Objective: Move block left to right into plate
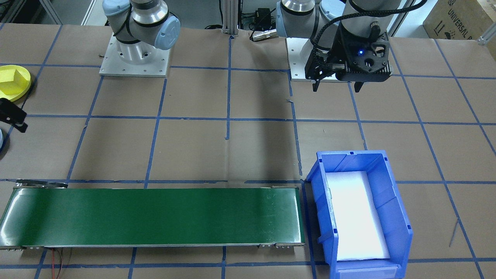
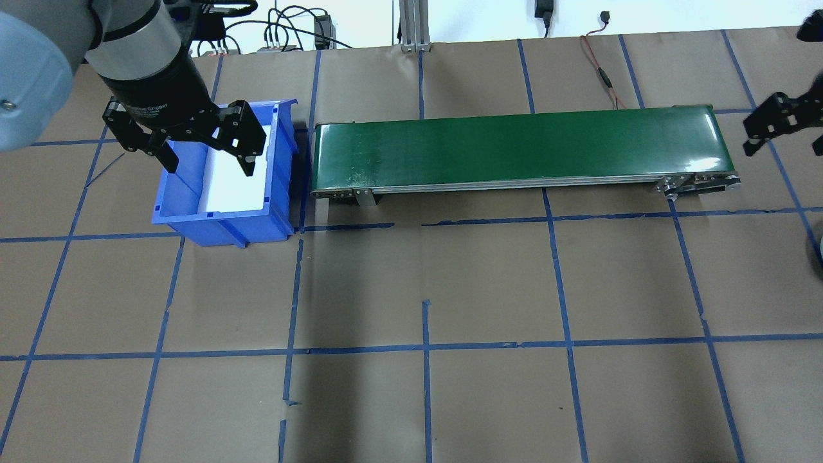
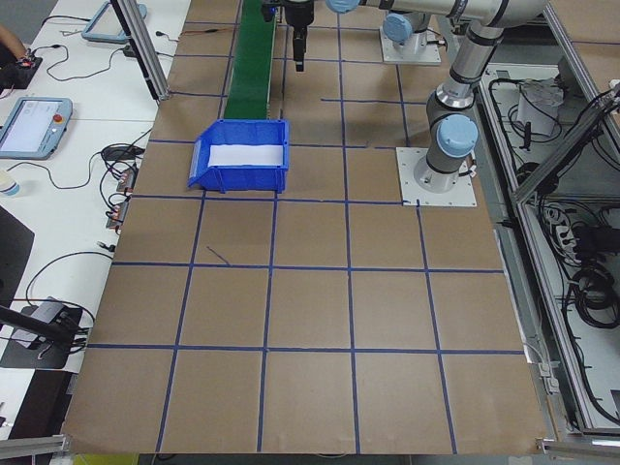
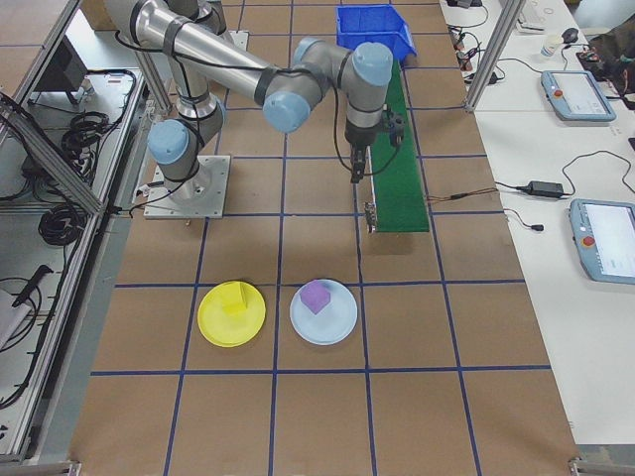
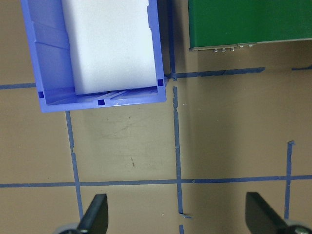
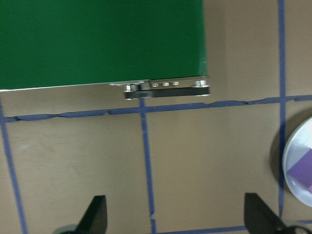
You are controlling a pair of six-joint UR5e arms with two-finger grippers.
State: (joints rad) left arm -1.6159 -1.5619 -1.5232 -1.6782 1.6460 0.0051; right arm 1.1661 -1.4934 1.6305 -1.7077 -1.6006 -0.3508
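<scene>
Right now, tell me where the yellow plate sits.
In the exterior right view the yellow plate lies on the table near the camera, beside the pale blue plate, with a yellow block on it.

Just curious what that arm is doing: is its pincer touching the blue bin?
Apart. In the left wrist view the left pincer hangs open over bare table, with the blue bin well ahead of its fingertips.

From across the table, the yellow plate (image 1: 13, 82) runs off the picture's edge, and so does the right gripper (image 1: 11, 115). The pale plate (image 6: 300, 163) with its purple block (image 6: 303, 171) is only half caught by the right wrist camera.
</scene>
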